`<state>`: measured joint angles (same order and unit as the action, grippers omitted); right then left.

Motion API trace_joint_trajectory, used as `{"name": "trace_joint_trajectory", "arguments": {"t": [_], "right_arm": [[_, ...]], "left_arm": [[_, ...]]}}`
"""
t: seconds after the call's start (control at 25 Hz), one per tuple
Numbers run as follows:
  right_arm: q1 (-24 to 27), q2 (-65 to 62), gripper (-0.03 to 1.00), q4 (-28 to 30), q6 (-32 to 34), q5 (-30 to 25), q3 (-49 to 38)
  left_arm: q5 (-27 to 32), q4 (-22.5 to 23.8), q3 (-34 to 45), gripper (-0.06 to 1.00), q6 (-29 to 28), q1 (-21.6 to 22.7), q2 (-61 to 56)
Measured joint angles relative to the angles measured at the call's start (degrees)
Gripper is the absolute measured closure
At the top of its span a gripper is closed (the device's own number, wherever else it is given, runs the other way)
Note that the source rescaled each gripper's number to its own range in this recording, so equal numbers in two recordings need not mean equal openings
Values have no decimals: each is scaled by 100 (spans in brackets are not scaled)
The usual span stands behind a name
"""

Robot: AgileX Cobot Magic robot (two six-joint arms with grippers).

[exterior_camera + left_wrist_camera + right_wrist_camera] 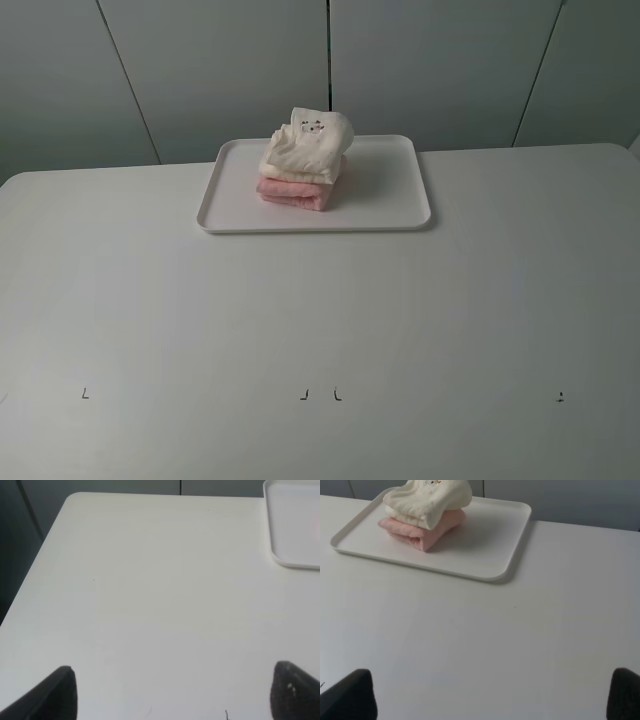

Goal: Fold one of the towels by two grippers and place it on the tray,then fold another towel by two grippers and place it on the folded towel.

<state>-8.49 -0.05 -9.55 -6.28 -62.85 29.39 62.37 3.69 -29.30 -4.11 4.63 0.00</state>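
Grey wall panels backed the white surface (320, 330). From its near left, the left end effector (172, 692) gaped wide, empty. Farther off, the tray (390, 205) carried the cream towel (305, 150) atop the pink towel (292, 193). The right end effector (492, 695), nearer, spread wide, empty; seemingly nothing remained.

A white table (320, 320) with small black marks (320, 394), grey wall panels (200, 70) behind.
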Motion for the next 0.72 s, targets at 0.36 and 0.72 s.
{"name": "trace_joint_trajectory", "arguments": {"t": [0.36, 0.72], "right_arm": [[0, 0, -3, 0, 0, 0, 0], [0, 0, -3, 0, 0, 0, 0]], "left_arm": [[0, 0, 0, -5, 0, 0, 0], [0, 0, 0, -5, 0, 0, 0]]}}
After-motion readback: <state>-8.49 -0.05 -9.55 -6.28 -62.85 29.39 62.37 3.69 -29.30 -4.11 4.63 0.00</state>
